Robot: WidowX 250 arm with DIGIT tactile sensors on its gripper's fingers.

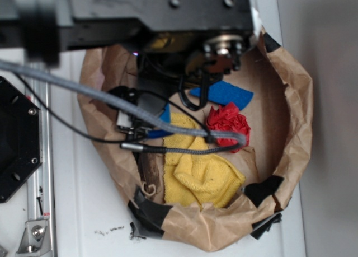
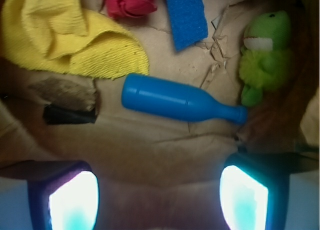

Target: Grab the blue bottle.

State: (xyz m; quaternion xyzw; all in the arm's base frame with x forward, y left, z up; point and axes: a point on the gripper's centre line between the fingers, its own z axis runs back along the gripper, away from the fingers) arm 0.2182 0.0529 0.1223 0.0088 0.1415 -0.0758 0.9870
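Observation:
The blue bottle lies on its side on the brown paper floor in the wrist view, neck pointing right toward a green toy. My gripper is open, and its two glowing fingertips stand wide apart at the bottom of the frame, short of the bottle, with nothing between them. In the exterior view the arm and cables cover most of the bottle; only a blue sliver shows beside the yellow cloth.
A flat blue sponge, a red crumpled cloth and a yellow towel lie beyond the bottle. A green plush toy sits by its neck. The raised paper wall rings everything.

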